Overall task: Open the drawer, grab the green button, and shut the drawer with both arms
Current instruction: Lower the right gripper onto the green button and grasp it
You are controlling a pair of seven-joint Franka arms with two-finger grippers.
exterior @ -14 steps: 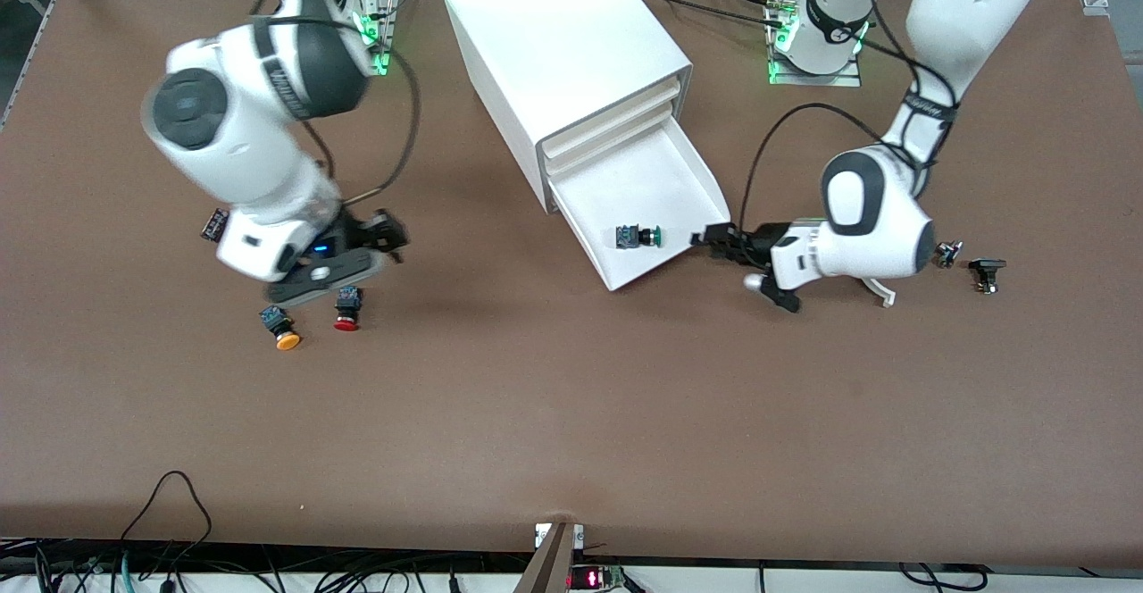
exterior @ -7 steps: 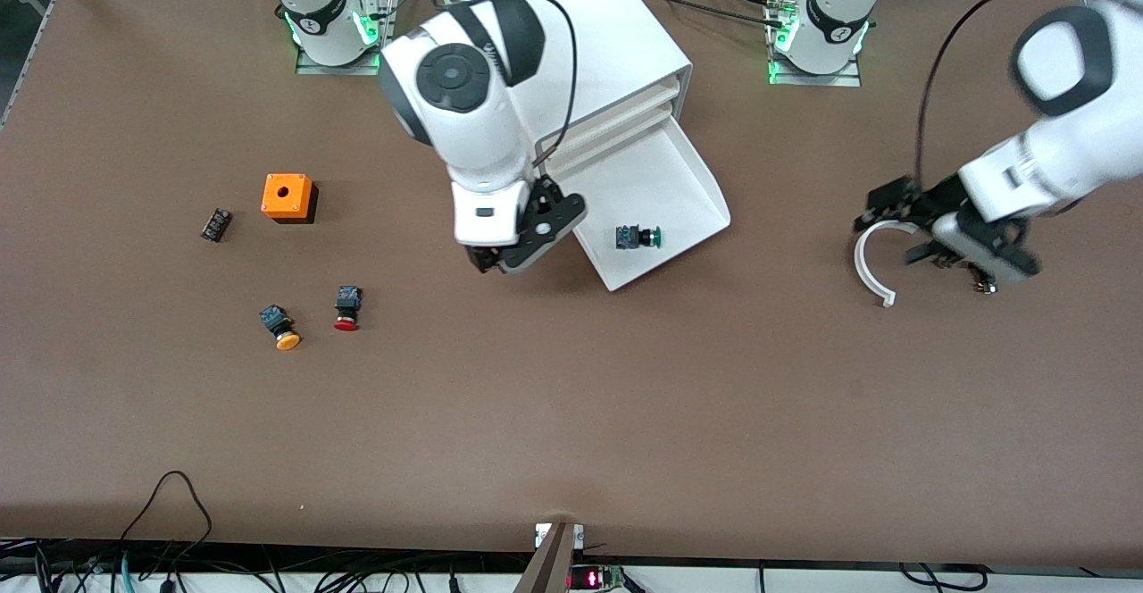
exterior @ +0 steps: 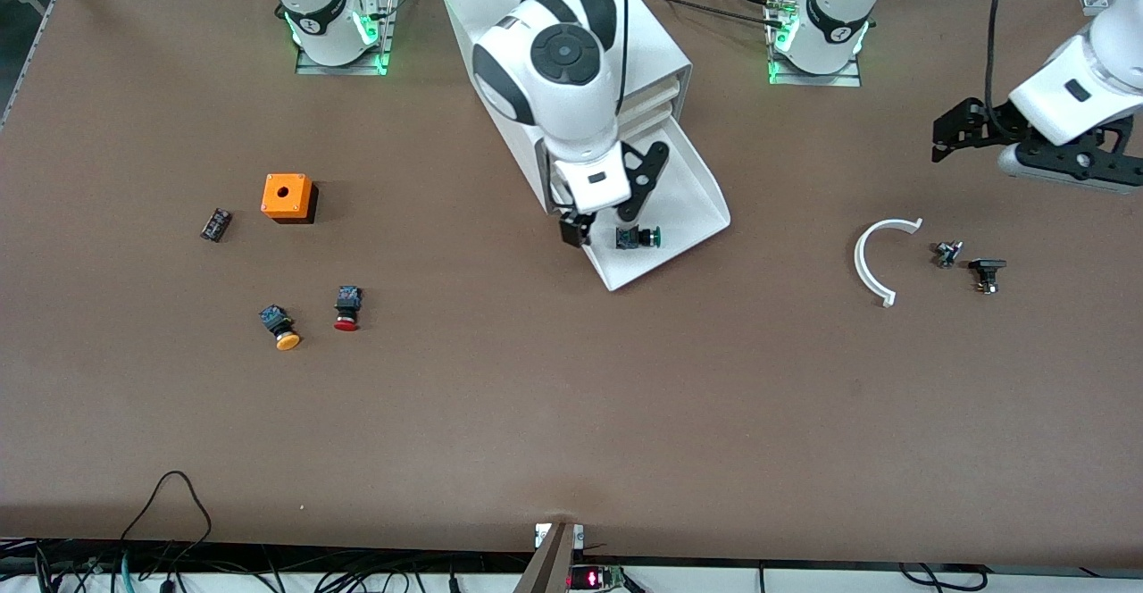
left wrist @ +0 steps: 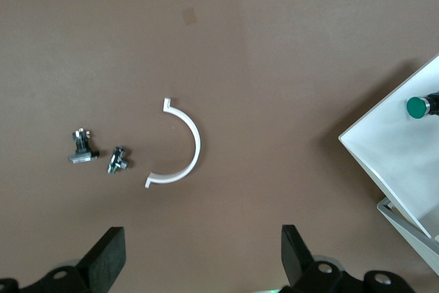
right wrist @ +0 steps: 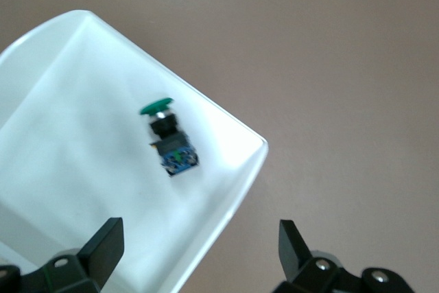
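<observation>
A brown worktop (exterior: 571, 396) carries a white cabinet (exterior: 571, 48) near the arms' bases, its bottom drawer (exterior: 692, 187) pulled out toward the front camera; the button (exterior: 638, 237) lies on its side in the drawer, close to the drawer's front lip, green cap pointing toward the left arm's end. The right claw (exterior: 603, 218) hangs over the open drawer just beside the button, fingers spread and empty; the right wrist view shows the button (right wrist: 168, 138) between and ahead of its fingertips. The left claw (exterior: 960, 133) waits spread wide and empty over the left arm's end of the worktop, above a white curved piece (exterior: 875, 258) and two small metal parts (exterior: 969, 263).

The drawer is open, so taking the button looks to be the step in hand; the next move likely calls for the right claw to centre over the black-and-blue body, come down and pinch across it.

The drawer's raised side walls and front lip stand clear of the button, leaving room for the fingers; the open worktop in front of the drawer is free for lifting away. An orange box (exterior: 287, 196), a red-capped button (exterior: 346, 309) and an orange-capped button (exterior: 280, 328) lie well apart toward the right arm's end.
</observation>
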